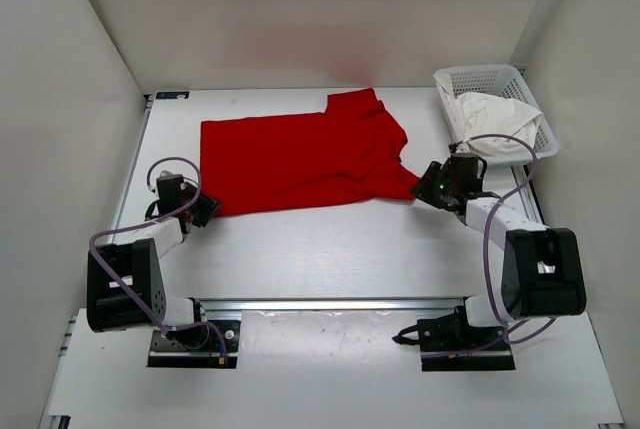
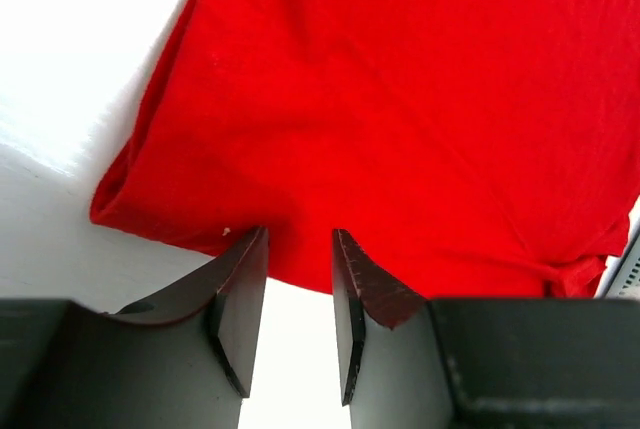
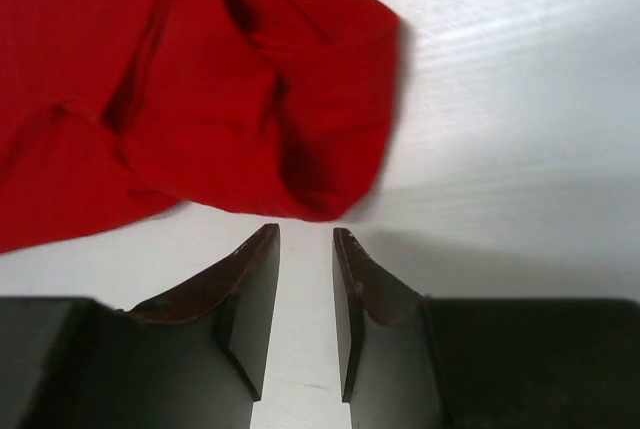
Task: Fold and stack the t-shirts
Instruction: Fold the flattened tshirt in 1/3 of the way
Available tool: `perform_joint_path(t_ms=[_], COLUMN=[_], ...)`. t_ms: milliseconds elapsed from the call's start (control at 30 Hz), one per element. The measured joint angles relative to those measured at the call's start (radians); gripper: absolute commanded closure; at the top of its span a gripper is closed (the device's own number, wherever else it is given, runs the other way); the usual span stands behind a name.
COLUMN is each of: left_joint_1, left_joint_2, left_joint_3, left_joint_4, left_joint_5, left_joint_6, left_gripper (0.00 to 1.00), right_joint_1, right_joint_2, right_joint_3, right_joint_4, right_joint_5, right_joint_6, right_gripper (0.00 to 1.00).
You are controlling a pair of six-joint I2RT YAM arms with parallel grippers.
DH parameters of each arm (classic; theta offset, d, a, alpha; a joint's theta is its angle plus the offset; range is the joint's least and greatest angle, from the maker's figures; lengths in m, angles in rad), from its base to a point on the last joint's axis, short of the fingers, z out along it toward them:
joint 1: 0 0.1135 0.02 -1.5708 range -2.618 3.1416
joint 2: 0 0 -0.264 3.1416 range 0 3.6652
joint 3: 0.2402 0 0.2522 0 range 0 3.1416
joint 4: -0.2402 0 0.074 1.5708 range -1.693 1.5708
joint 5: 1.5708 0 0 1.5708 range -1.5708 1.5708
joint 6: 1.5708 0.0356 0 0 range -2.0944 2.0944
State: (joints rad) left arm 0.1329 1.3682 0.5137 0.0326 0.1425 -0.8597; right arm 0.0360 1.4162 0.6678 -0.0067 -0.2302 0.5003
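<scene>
A bright red t-shirt (image 1: 300, 154) lies spread on the white table, sleeves toward the right. My left gripper (image 1: 207, 209) is open and empty at the shirt's near left corner; in the left wrist view its tips (image 2: 298, 249) sit just at the red hem (image 2: 400, 129). My right gripper (image 1: 428, 185) is open and empty beside the near right sleeve; in the right wrist view the sleeve (image 3: 270, 99) lies just beyond the gripper (image 3: 305, 239). A white t-shirt (image 1: 497, 121) is bunched in the basket. The green shirt is out of view.
A white mesh basket (image 1: 478, 78) stands at the back right corner. White walls close in the table on the left, back and right. A metal rail (image 1: 330, 303) runs between the arm bases at the near edge.
</scene>
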Motion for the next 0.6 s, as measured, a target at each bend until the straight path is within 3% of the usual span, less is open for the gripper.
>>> perform_joint_path(t_ms=[167,367,533,600], left_joint_1=[0.002,0.006,0.013,0.021], left_joint_2=[0.018,0.060,0.092,0.111], left_joint_3=[-0.021,-0.021,-0.008,0.001], left_joint_4=[0.019,0.043,0.063,0.071], left_joint_5=[-0.002,-0.003,0.000,0.005], left_joint_6=[-0.018,-0.040,-0.056,-0.061], left_gripper=[0.62,0.73,0.83,0.87], right_joint_1=[0.008,0.008,0.008,0.005], right_joint_2=[0.077,0.187,0.233,0.237], right_joint_3=[0.058,0.118,0.157,0.160], right_joint_4=[0.047,0.059,0.048,0.050], right_joint_5=[-0.049,-0.086,-0.116,-0.134], right_joint_6=[-0.013,-0.015,-0.018,-0.011], right_gripper=[0.72,0.74,0.99,0.99])
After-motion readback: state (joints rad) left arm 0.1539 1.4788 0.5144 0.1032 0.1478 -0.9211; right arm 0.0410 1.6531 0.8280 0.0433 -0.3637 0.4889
